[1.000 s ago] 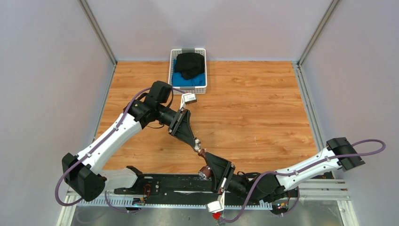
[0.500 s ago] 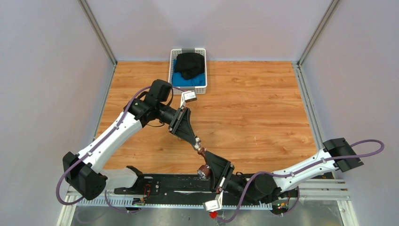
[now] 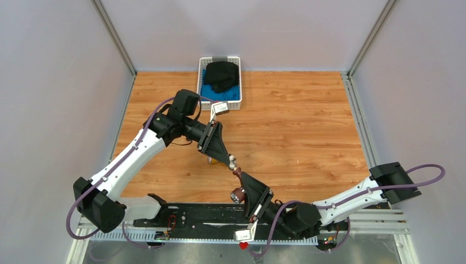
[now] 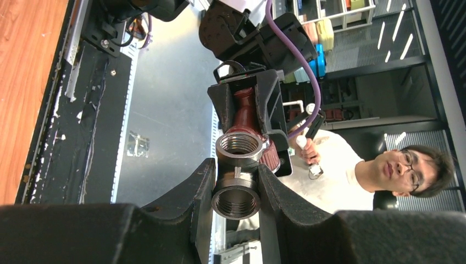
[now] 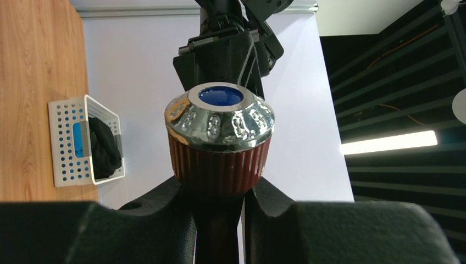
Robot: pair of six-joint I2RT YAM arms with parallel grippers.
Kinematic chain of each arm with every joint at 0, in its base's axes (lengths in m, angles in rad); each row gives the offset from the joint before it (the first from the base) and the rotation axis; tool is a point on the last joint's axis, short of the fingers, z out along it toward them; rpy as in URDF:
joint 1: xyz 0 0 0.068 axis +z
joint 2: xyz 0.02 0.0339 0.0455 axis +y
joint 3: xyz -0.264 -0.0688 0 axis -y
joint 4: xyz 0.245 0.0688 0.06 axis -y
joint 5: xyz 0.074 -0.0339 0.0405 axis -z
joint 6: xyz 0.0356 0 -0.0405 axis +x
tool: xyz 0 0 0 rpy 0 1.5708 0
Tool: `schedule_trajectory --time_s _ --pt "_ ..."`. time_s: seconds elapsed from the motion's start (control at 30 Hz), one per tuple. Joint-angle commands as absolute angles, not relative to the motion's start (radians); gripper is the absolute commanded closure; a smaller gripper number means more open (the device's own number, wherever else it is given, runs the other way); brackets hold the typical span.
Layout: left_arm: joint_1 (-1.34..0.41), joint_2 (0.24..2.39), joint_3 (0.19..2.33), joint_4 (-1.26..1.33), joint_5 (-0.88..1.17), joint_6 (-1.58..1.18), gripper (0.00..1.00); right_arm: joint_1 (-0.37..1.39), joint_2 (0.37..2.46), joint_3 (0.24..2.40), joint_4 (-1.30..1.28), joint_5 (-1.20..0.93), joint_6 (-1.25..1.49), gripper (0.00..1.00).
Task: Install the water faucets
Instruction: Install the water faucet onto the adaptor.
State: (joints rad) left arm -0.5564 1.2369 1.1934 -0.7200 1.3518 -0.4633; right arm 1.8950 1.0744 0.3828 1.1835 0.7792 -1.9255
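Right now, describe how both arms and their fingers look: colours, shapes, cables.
Left arm and right arm: white link shells, black joint housings, a purple cable looping along each. Each black wedge-shaped wrist tapers to two matte black fingers, with a small white camera box beside it.

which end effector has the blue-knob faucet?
The right end effector: it grips the reddish-brown faucet with the blue-capped knob. The left end effector holds only a grey threaded fitting.

Room is left over the desk's (image 3: 308,126) right half; the left half's far edge is partly blocked by a white basket (image 3: 200,80).
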Motion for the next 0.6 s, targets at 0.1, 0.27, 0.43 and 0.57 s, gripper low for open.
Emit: schedule_trajectory --time_s 0.1,0.27,0.43,0.57 --pt "-0.551 1.24 1.188 -0.745 1.345 -0.444 1.0 1.871 1.089 0.384 1.391 0.814 -1.998 1.0" --pt "-0.549 1.246 1.188 -0.745 1.355 -0.442 1.0 1.871 1.069 0.385 1.326 0.792 -1.951 1.0" --pt "-0.548 1.261 1.188 -0.745 1.363 -0.432 1.0 1.873 1.043 0.392 1.245 0.764 -1.91 1.0" --pt "-0.549 1.273 1.185 -0.746 1.373 -0.419 1.0 1.873 1.016 0.401 1.154 0.753 -1.872 1.0"
